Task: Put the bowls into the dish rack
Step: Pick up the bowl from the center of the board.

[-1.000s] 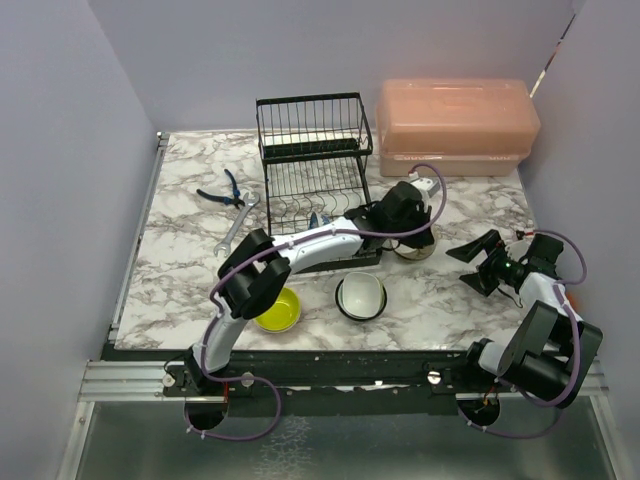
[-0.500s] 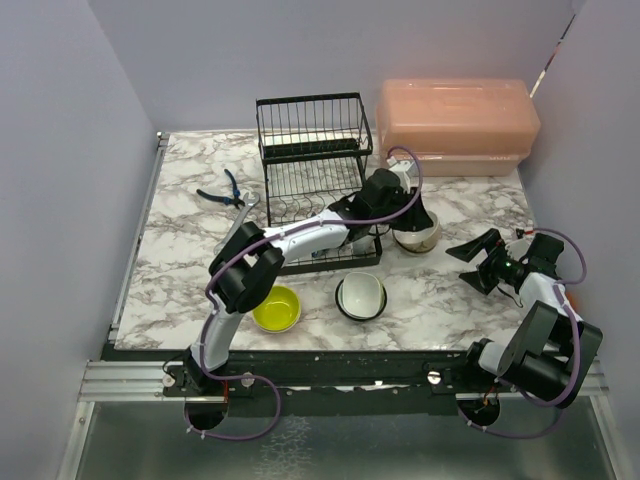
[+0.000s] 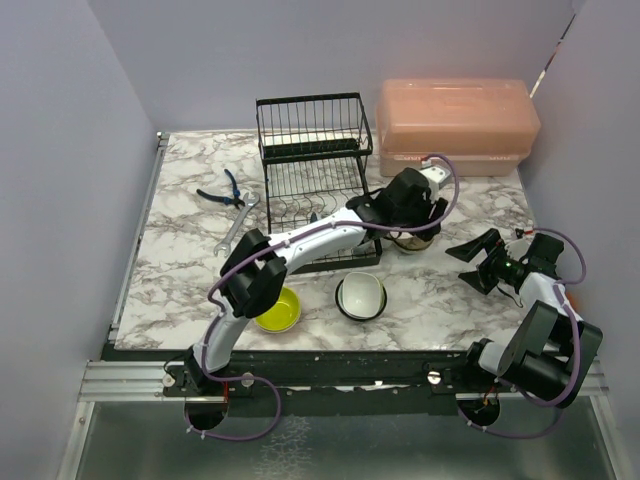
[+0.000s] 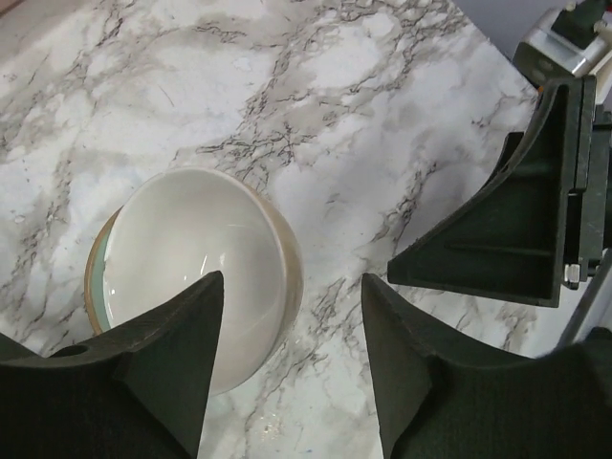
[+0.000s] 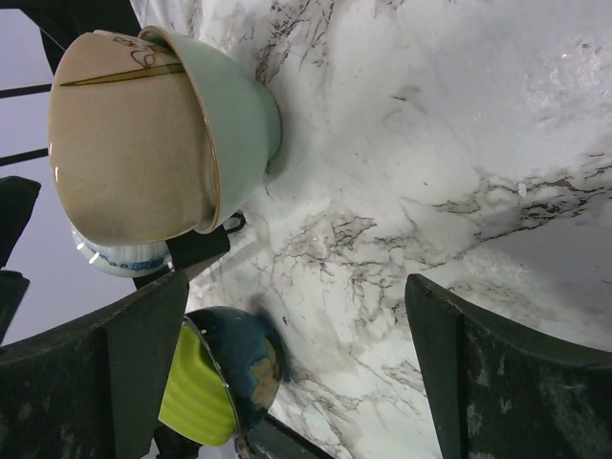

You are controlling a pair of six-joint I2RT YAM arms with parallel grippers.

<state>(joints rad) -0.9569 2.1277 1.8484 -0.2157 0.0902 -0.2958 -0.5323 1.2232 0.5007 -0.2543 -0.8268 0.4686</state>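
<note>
— Shifted right since half a second ago: left gripper (image 3: pixel 408 212), away from the right side of the dish rack (image 3: pixel 310 170) and back over the nested bowls. It also opened partway and rose slightly.

— From the left, then?

— Far left, blue-handled pliers (image 3: pixel 224 189) and a wrench (image 3: pixel 236 226), flat on the marble table (image 3: pixel 180 260). Nearer, yellow-green bowl (image 3: pixel 278 310), upright by the near edge. Then the dish rack, far centre, black wire, two tiers.

— Anything in it?

— Blue-patterned bowl (image 5: pixel 120 256) by the lower wires. Seated in a slot or not, cannot tell.

— Right of that?

— White bowl (image 3: pixel 360 296) with yellow-green outside, nested in a dark bowl, upright on the table, near, just right of the yellow-green one. Farther and right again, beige bowl (image 5: pixel 134 143) nested inside pale teal bowl (image 5: pixel 247 120), standing on the table just right of the rack.

— Left fingers (image 4: pixel 163 363)?

— Part open, hovering above the nested pair, gripping nothing.

— And far right?

— Pink lidded box (image 3: pixel 455 125) in the far right corner. Right gripper (image 3: pixel 460 266) low near the right edge, jaws apart, empty, facing the nested pair, apart from it.
</note>
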